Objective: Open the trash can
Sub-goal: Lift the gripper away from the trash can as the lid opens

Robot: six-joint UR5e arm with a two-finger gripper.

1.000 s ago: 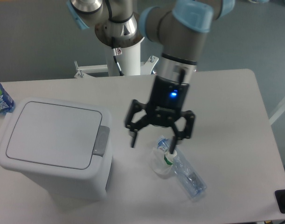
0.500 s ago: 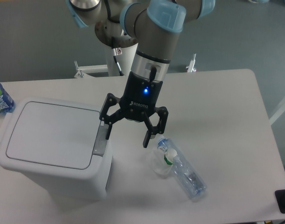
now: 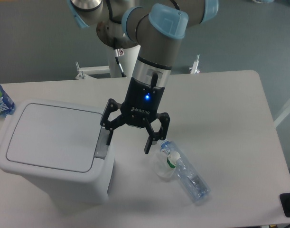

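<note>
boxy light-grey plastic trash can [image 3: 50,142]: lid shut, dark-grey latch [image 3: 103,143] faces right, long axis left-right | black two-finger gripper [image 3: 128,137]: spread, empty, over latch

Trash can [image 3: 54,152] is light grey with a darker grey latch [image 3: 103,143]. Gripper [image 3: 128,141] is black with a blue light, arm [image 3: 156,45] is silver with pale blue caps. Table [image 3: 230,109] is off-white, bottle [image 3: 185,175] clear with a green ring.
</note>
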